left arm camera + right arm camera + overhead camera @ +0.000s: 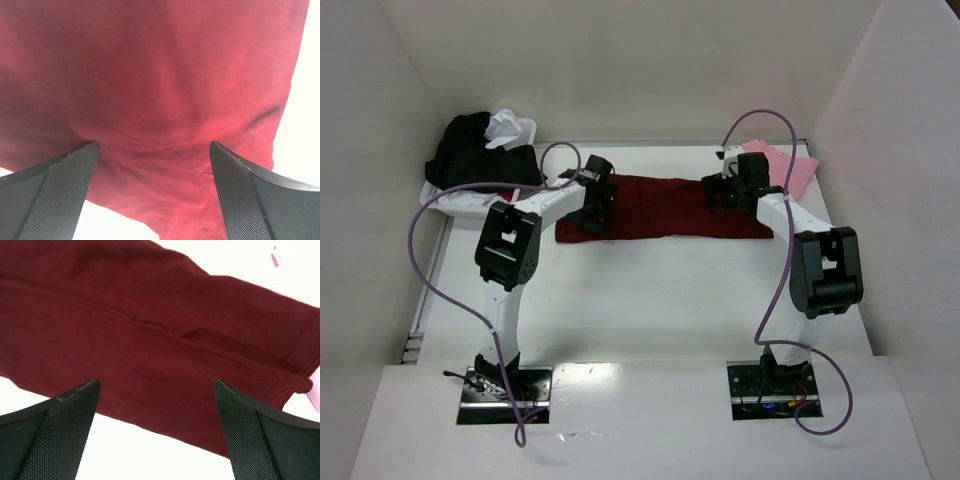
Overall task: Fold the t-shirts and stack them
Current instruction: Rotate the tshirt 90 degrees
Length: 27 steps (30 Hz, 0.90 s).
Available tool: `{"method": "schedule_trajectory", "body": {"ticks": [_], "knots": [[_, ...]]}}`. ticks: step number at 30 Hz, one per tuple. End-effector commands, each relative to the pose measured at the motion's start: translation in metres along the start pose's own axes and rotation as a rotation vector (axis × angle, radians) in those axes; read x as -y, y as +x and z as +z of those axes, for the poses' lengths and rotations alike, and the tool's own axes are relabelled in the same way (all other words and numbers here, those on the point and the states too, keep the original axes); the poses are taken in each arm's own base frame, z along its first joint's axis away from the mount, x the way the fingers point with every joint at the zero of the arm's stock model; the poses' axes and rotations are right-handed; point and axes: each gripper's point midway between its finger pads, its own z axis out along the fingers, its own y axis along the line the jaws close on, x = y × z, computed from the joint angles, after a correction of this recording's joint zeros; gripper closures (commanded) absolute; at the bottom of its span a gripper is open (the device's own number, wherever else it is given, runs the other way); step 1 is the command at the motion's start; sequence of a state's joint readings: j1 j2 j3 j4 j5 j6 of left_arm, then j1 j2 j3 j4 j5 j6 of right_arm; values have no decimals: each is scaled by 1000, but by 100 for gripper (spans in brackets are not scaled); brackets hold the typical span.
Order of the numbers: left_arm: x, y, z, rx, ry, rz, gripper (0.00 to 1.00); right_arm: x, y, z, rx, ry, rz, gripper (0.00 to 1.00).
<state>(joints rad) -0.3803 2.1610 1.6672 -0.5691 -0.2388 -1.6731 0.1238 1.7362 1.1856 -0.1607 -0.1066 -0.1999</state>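
A dark maroon t-shirt (pixel 660 205) lies folded into a long strip across the far middle of the table. My left gripper (pixel 592 222) is open over its left end, and the cloth (pixel 160 90) fills the left wrist view between the spread fingers (pixel 70 185). My right gripper (pixel 718 198) is open over its right part, and the shirt (pixel 150 340) shows above the near hem. A light pink t-shirt (pixel 790 170) lies folded at the far right, partly behind the right arm. Black and white t-shirts (pixel 480 150) are heaped at the far left.
The heap sits in a white plastic bin (pixel 455 203) at the far left edge. White walls close in the table at the back and on both sides. Purple cables (pixel 440 260) loop from both arms. Bare table (pixel 650 300) lies in front of the maroon shirt.
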Motion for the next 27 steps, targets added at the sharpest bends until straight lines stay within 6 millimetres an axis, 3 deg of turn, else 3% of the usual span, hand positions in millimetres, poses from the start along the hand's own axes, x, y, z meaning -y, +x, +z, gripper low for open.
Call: {"method": "schedule_trajectory", "body": {"ticks": [1,5,12,19,23,27], "knots": [[-46,-26,0,24,-110,18,0,11,-16,2,17,40,-73,0],[-58,-43,0,29,-134,16,0,4,-7,11,-18,24,-95,0],[-68,-76,3,50,-166,14,0,-36,14,26,-105,-47,-230,0],[-32,-99,-3,96,-77,135,0,-56,29,37,-165,-116,-281,0],[-29,-104,-1,118,-81,195,0,-60,36,50,-211,-110,-319,0],[-23,-106,-3,122,-61,248,0,-85,43,55,-241,-121,-363,0]]}}
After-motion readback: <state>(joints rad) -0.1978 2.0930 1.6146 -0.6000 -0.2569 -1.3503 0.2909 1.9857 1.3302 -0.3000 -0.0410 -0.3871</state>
